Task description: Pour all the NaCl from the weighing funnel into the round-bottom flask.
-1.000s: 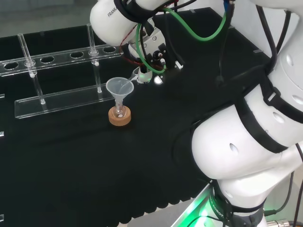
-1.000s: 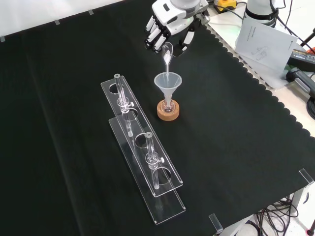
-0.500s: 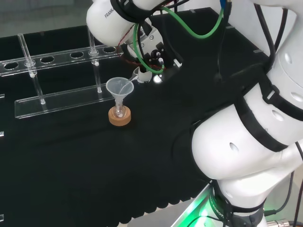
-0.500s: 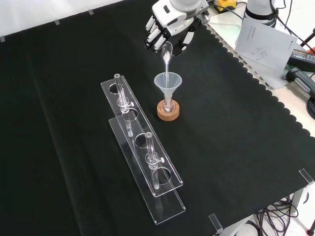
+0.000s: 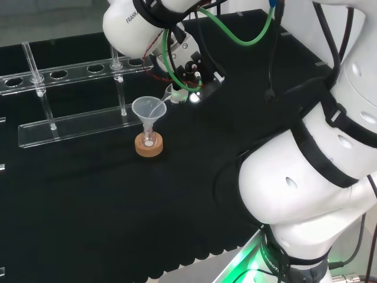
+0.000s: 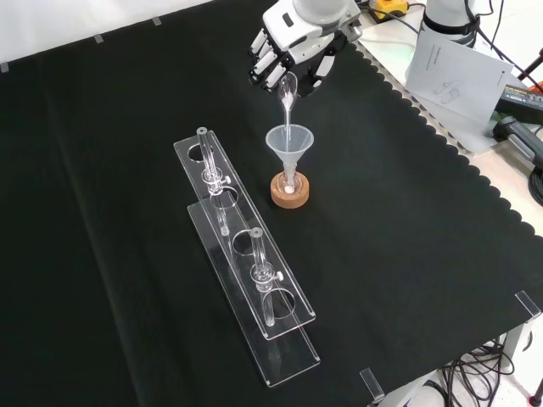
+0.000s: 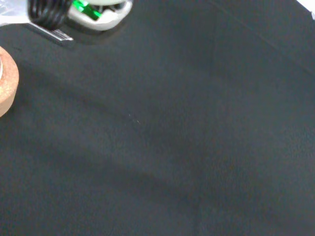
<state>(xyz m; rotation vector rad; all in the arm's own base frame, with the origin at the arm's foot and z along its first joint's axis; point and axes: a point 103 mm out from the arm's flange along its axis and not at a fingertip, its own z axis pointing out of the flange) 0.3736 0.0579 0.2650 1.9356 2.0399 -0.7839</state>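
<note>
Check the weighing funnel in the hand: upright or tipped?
Tipped. The hand holds the weighing funnel spout-down, its tip over the clear funnel on the cork ring.

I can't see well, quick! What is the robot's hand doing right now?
Hand: shut on the small clear glass weighing funnel, tipped with its spout over the clear plastic funnel.
</note>
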